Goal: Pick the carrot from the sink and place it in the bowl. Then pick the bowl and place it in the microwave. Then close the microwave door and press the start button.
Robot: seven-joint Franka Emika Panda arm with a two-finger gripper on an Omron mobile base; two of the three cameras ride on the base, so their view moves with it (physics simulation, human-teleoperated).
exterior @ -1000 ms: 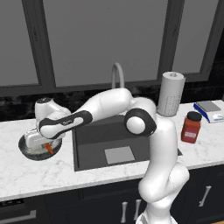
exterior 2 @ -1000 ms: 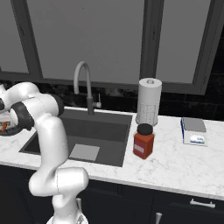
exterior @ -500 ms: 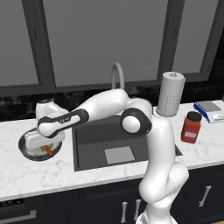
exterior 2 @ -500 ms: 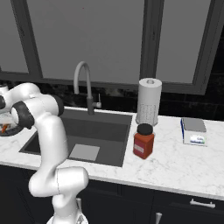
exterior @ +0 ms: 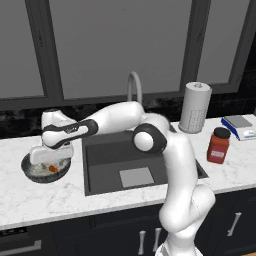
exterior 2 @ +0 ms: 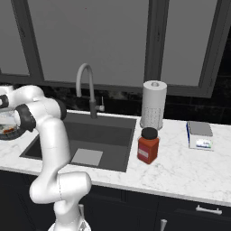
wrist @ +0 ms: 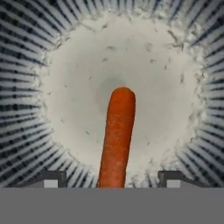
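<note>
One carrot, one bowl, one sink, one faucet, one paper towel roll, one red jar with a black lid, and one small flat grey-and-white box make up the count.

The counter is white marble with grey veins, running over dark cabinet fronts with silver handles. Behind it stands a dark backsplash under large grey panels in dark frames.

In the left base view the bowl sits on the counter at about 9 o'clock from the sink, just beside its rim. The carrot lies inside the bowl; an orange bit of it shows under the hand there. In the hand view the carrot rests on the pale speckled floor of the bowl, its rounded end near the middle and its length running toward 6 o'clock, between the two finger tips.

The gripper hangs directly over the bowl, pointing down into it. Its jaws stand wide, one tip at each side of the carrot with clear gaps, so neither touches it.

The sink basin is dark grey and holds one light grey square mat at its 6 o'clock side. The faucet rises at the basin's 12 o'clock edge. The paper towel roll stands upright at about 2 o'clock from the sink, the red jar at 3 o'clock, and the flat box further toward 3 o'clock, well apart from the bowl.
</note>
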